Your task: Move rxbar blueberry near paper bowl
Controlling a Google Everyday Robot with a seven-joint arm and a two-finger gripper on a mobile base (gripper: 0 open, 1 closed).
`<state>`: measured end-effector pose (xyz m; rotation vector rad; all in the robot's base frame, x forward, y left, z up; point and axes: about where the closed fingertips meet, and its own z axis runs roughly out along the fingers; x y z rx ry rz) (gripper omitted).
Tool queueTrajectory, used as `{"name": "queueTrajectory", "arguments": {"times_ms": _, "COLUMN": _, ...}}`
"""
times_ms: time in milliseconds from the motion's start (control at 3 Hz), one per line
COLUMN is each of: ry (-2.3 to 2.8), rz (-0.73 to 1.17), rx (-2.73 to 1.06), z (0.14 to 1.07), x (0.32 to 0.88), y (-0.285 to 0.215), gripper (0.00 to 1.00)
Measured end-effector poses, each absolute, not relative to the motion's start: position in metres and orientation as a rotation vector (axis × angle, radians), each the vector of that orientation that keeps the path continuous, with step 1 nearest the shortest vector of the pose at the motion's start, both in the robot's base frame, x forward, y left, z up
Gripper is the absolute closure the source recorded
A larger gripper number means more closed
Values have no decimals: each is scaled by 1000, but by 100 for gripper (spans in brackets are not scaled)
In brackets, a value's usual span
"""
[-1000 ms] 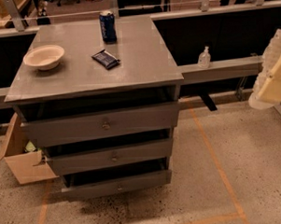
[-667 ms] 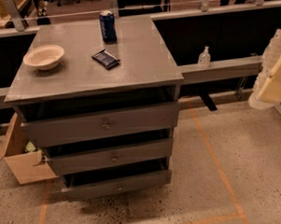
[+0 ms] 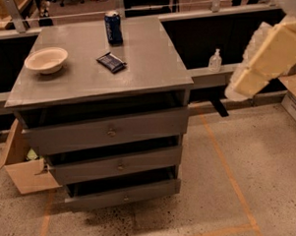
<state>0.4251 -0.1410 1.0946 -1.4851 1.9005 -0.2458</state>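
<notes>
Flat on the grey cabinet top (image 3: 150, 65), about mid-width and turned at a slant: rxbar blueberry (image 3: 111, 62), dark navy wrapper with faint light print. Touches nothing else on the top.

To its left, well apart, near the top's left edge: paper bowl (image 3: 46, 59), off-white, upright. Behind the bar, near the back edge: blue drink can (image 3: 113, 28), upright, near but not touching.

Below the top: three drawers (image 3: 109, 132), each pulled out a little, each with a small round knob. On the floor at the cabinet's left: open cardboard box (image 3: 22, 167). On the ledge to the right: clear pump bottle (image 3: 215, 61).

Far right, off the cabinet, well apart from bar and bowl: cream arm (image 3: 270, 53), slanting down to the left. At its lower end, above the ledge: gripper (image 3: 235, 90); whether wide or narrow, cannot tell.
</notes>
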Motion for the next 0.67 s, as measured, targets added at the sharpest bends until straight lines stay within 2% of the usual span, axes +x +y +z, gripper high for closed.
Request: {"name": "queueTrajectory", "arguments": {"times_ms": 667, "ry": 1958, "rz": 265, "rx": -1137, "z": 1007, "x": 465, "y": -62, "gripper": 0}}
